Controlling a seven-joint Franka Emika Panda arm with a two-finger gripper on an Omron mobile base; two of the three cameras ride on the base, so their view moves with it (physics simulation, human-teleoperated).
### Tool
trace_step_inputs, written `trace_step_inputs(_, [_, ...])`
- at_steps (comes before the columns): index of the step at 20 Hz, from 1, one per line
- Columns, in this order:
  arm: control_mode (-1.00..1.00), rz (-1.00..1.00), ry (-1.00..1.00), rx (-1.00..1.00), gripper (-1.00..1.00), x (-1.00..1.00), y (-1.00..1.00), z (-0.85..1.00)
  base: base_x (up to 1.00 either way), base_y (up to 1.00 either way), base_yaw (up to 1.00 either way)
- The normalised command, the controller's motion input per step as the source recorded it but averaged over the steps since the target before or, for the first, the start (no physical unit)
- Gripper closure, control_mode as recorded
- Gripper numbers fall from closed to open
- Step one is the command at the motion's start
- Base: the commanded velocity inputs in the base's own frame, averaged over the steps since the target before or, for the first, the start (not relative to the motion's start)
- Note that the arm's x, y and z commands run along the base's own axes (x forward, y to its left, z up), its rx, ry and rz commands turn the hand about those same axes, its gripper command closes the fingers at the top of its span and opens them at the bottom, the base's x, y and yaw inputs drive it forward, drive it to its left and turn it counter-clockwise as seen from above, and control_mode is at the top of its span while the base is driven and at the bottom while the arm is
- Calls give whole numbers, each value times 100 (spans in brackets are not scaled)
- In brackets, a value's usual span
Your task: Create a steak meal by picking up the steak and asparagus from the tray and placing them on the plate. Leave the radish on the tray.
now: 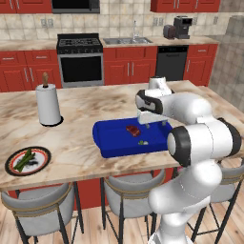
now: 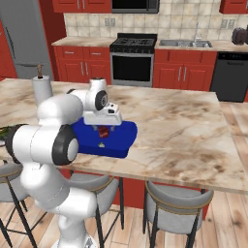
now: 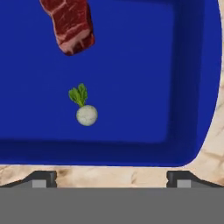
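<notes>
Tool state: the tool (image 3: 109,177) hung over the tray (image 1: 112,143) with its jaws spread wide, holding nothing.
Steak: the steak (image 3: 70,24) lay on the tray floor, apart from the radish (image 3: 86,114).
Asparagus: the asparagus (image 1: 25,159) lay on the plate (image 1: 42,164), far along the tabletop (image 1: 81,107).
Risk: the radish sat nearer the jaws than the steak; a straight descent could catch it instead.
Hard to see: the steak's far end was cut off in the hand view; the arm covered the tray's right end from the left base view.

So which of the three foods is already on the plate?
The asparagus, thin green stalks on the plate. The steak and radish are in the blue tray.
</notes>
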Motion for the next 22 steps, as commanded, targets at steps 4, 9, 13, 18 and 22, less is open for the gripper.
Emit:
trace_step_inputs(4, [-100,7,10,4,-100,33,7,-25,0,0,0])
trace_step_inputs(9, [-100,9,4,1,-100,11,12,-38,0,0,0])
trace_step_inputs(13, [-100,9,0,0,-100,0,14,-45,0,0,0])
trace_step_inputs(18, [-100,7,0,0,-100,3,16,-42,0,0,0])
trace_step_inputs(22, [-100,5,0,0,-100,8,13,-28,0,0,0])
